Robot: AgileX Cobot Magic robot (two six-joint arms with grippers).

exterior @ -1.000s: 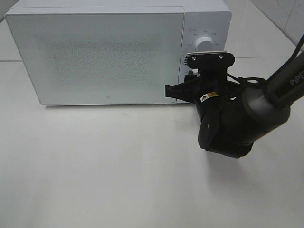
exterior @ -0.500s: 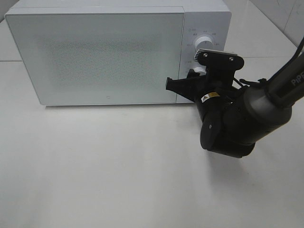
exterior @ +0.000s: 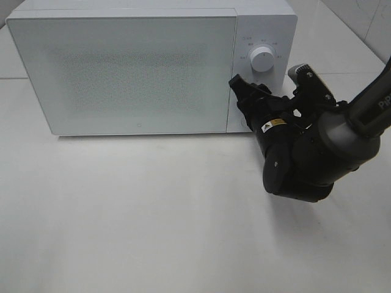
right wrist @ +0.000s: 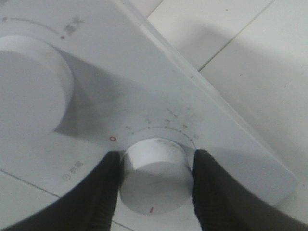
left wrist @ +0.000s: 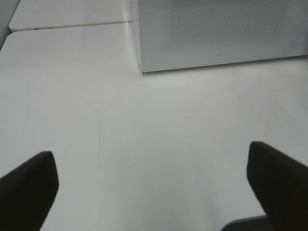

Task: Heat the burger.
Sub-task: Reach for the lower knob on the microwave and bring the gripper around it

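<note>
**Inspector:** Where is the burger?

**Operator:** It shows in no view. The microwave (exterior: 140,67) has its door (exterior: 122,122) shut and frosted, so I cannot tell whether the burger sits behind it. Judging by the task, that is the likely place.

**Inspector:** State of the right fingers (right wrist: 103,192)?

**Operator:** They are clamped on the lower dial (right wrist: 155,175), one finger on each side of its rim. The upper dial (right wrist: 29,86) stands free, just beside them.

**Inspector:** What relation governs the next move?

**Operator:** The lower dial's axis runs straight out of the control panel toward the wrist, and the fingers straddle it squarely. In my judgement, a roll of the wrist about that axis will turn the dial. The red tick on its face lies off the red zero mark of the scale.

**Inspector:** And the left fingers (left wrist: 29,178)?

**Operator:** Spread wide and empty, over the bare counter (left wrist: 144,134), well apart from the panel. The microwave's front corner lies ahead of them. The right arm (exterior: 317,152) is plainly the nearer one.
</note>
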